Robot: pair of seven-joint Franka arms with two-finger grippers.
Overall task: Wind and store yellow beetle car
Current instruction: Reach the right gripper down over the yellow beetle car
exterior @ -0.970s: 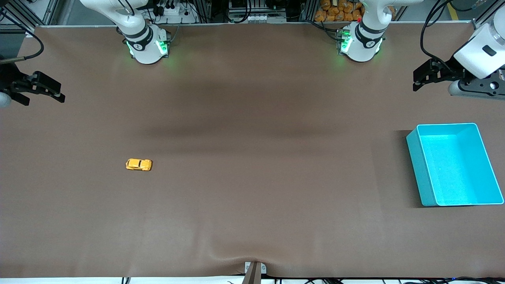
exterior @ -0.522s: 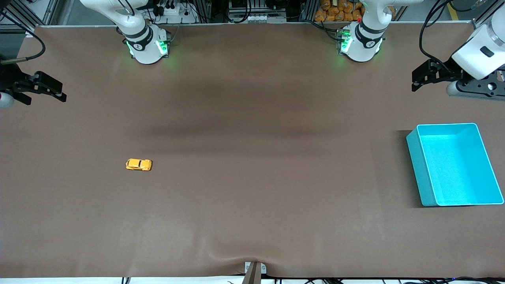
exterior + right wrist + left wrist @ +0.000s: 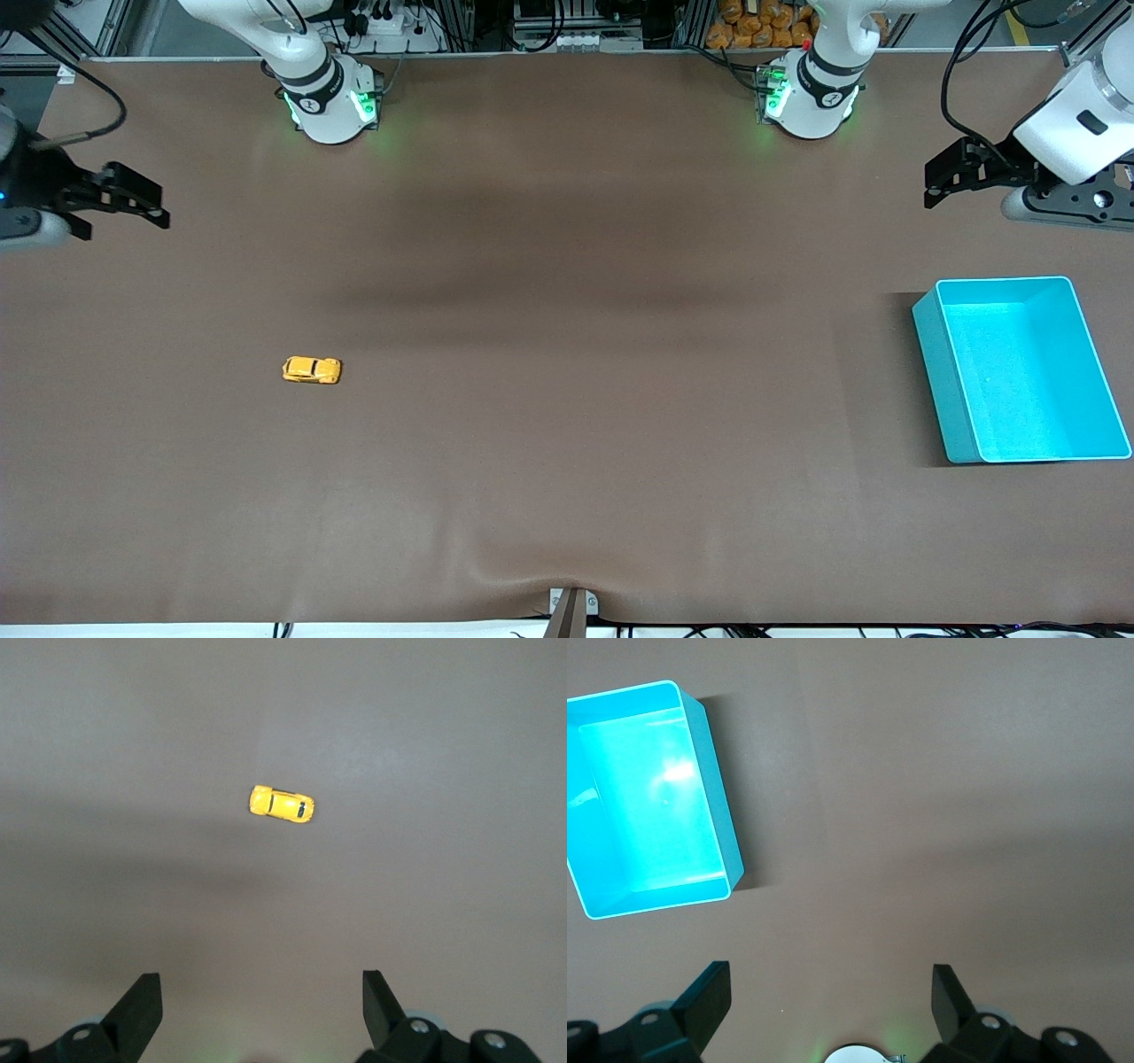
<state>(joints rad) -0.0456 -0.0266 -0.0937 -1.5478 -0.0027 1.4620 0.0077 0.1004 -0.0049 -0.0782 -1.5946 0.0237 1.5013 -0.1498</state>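
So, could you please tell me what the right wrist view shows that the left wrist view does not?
Only the right wrist view shows the yellow beetle car, standing alone on the table, with the open right gripper up over bare table short of it. Only the left wrist view shows the teal bin and the open left gripper. Both share the brown table surface, and both grippers hold nothing.

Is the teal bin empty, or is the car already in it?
Empty. The teal bin shows only its bare floor in the front and left wrist views; the yellow beetle car sits on its wheels on the table toward the right arm's end.
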